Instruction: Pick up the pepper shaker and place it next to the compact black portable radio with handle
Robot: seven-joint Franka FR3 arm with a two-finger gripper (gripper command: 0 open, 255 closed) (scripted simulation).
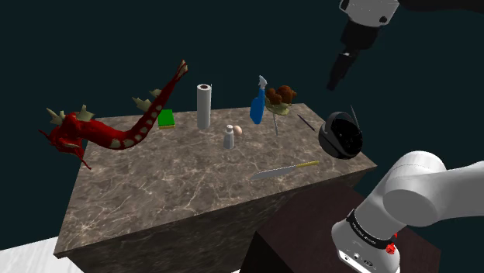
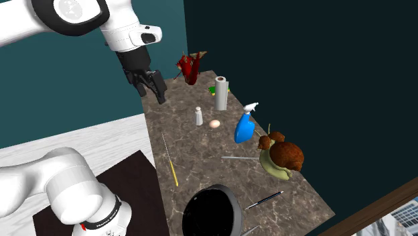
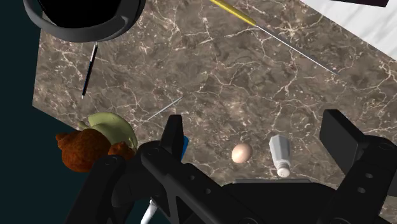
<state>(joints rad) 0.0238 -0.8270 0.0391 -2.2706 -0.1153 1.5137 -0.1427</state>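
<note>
Grey shaker (image 3: 280, 154) beside egg (image 3: 240, 153), beyond parted claw (image 3: 257, 130)

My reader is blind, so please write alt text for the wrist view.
The open black pincer hovers above a marble table, with a small grey shaker and an egg below, between its fingers, neither touched. Farther on lie a round black radio and a pen.

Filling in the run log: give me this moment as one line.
step: pre-grasp | gripper: open, empty, above table | pepper shaker: upright beside egg, not held | radio: near table corner
</note>
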